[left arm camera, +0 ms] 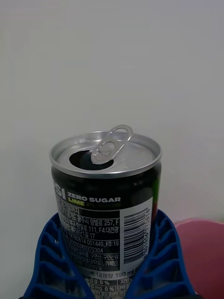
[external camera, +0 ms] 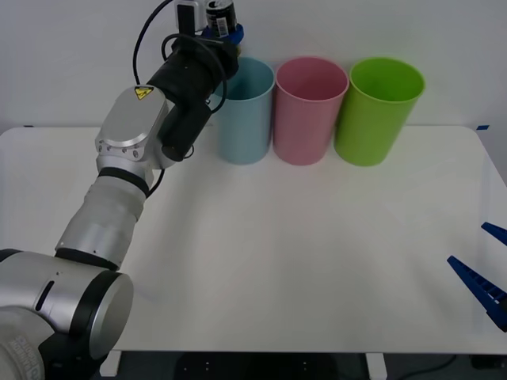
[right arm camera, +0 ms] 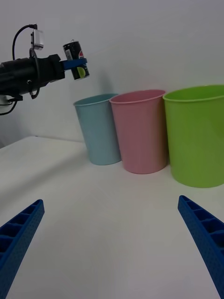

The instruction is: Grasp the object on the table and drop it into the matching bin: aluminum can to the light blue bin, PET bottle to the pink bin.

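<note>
My left gripper [external camera: 223,30] is shut on the small black aluminum can [external camera: 221,13], holding it upright high in the air, above and a little left of the light blue bin [external camera: 243,111]. Seen from the right wrist, the can [right arm camera: 76,60] hangs left of that bin's rim [right arm camera: 99,129]. Up close the can [left arm camera: 106,203] shows an opened silver top between the blue fingers [left arm camera: 51,259]. The pink bin [external camera: 309,109] stands just right of the blue one. My right gripper [external camera: 485,267] rests open at the table's right edge.
A lime green bin [external camera: 376,109] stands right of the pink one; all three line the back of the white table [external camera: 301,253]. A white wall rises behind the bins.
</note>
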